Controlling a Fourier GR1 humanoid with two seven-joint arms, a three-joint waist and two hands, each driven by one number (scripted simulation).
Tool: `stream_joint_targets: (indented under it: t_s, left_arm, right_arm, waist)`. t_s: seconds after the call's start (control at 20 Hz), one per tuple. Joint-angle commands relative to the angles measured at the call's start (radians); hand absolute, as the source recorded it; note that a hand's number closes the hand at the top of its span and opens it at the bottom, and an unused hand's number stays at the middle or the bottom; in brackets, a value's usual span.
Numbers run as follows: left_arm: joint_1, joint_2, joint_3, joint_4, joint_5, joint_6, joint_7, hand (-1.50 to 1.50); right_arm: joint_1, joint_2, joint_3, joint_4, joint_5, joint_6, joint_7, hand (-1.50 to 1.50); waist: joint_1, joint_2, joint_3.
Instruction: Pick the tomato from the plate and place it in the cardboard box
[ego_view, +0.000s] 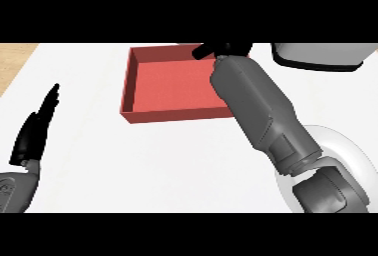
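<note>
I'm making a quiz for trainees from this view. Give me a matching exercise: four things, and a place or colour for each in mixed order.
Things:
1. box
2. plate
3. left hand
4. right hand

Descriptions:
A. white, lower right
B. over the box's far right corner
C. red
D. open, at the left edge

Pairs: 1-C, 2-A, 3-D, 4-B
</note>
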Motion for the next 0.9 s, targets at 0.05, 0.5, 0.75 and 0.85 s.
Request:
stream_joint_targets:
  t_s: [0.05, 0.5, 0.75, 0.85]
  left_arm:
    - [0.006, 0.001, 0.007, -0.014, -0.006, 0.007, 0.018, 0.00]
    - [0.063, -0.001, 0.015, -0.011, -0.019, 0.013, -0.015, 0.00]
    - [0.047, -0.002, 0.048, -0.014, -0.016, 0.023, 0.039, 0.00]
    - [0.097, 0.022, 0.071, -0.048, 0.000, 0.003, 0.037, 0.00]
  right_arm:
    - [-0.032, -0.010, -0.029, 0.029, -0.012, -0.113, -0.099, -1.50]
    - [0.016, 0.002, -0.094, -0.049, -0.082, -0.384, -0.260, -1.50]
    - [0.105, 0.002, -0.100, -0.180, -0.186, -0.351, -0.370, -1.50]
    - [0.178, 0.002, -0.080, -0.280, -0.159, -0.319, -0.313, -1.50]
  waist:
    - [-0.005, -0.003, 0.001]
    - [-0.045, -0.021, 0.001]
    - [-0.084, -0.035, 0.001]
    - [-0.113, -0.048, 0.001]
